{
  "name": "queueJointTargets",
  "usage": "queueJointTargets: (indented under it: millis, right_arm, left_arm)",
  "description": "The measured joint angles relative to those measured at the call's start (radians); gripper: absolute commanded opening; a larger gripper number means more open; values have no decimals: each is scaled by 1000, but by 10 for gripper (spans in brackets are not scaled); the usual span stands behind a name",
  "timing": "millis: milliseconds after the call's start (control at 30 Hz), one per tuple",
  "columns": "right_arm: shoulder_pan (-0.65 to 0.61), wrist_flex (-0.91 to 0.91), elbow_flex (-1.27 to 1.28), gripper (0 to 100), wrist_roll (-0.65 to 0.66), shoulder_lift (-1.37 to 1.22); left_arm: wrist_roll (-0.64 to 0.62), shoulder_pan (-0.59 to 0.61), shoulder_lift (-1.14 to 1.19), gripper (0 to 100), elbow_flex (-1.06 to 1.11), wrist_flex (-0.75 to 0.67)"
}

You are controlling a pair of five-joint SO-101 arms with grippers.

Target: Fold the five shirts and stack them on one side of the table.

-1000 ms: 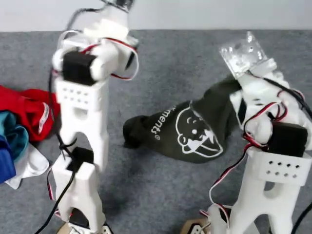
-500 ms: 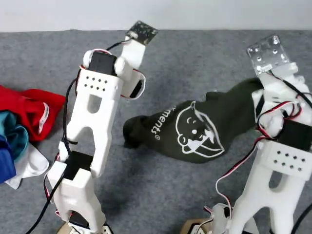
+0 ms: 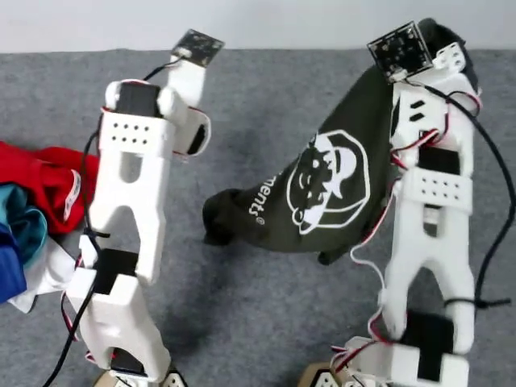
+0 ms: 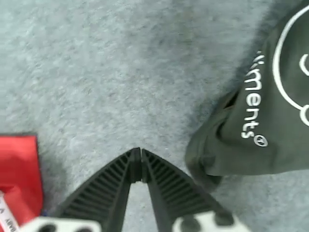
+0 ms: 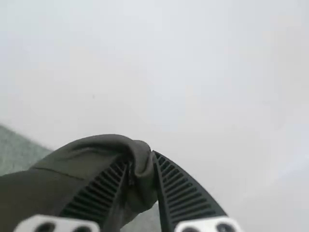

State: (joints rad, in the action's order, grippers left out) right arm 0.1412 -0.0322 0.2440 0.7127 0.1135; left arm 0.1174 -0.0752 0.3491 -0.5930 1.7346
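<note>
A dark green shirt (image 3: 322,193) with a white print hangs stretched from the grey table up to my right gripper (image 5: 141,166), which is shut on a bunched fold of the shirt (image 5: 96,159) high at the back right. Its lower end (image 3: 222,218) still rests crumpled on the table. My left gripper (image 4: 140,159) is shut with nothing in it, hovering over bare table beside the shirt's crumpled end (image 4: 241,135). The left arm (image 3: 133,161) stands left of the shirt.
A heap of other shirts lies at the table's left edge: red (image 3: 48,181), teal (image 3: 24,226), blue (image 3: 8,270) and white (image 3: 48,270). A red shirt corner (image 4: 17,169) lies near my left gripper. A pale wall (image 5: 193,72) rises behind the table.
My right arm has lifted and pulled the green shirt up and toward the back, stretching it. My left arm has swung slightly left and lowered its wrist.
</note>
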Motion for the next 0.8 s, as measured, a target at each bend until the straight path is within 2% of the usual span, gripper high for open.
queueJointTargets:
  millis: [167, 433, 567, 800]
  right_arm:
    - [-14, 14, 2, 199, 0, -83]
    - [-12, -147, 8, 206, 0, -44]
    - [-6, -325, 8, 205, 0, 57]
    - [-6, -779, 8, 205, 0, 192]
  left_arm:
    - [0, 34, 0, 8, 0, 0]
    - [2, 34, 0, 7, 0, 0]
    - [2, 34, 0, 7, 0, 0]
    - [2, 0, 0, 8, 61, -2]
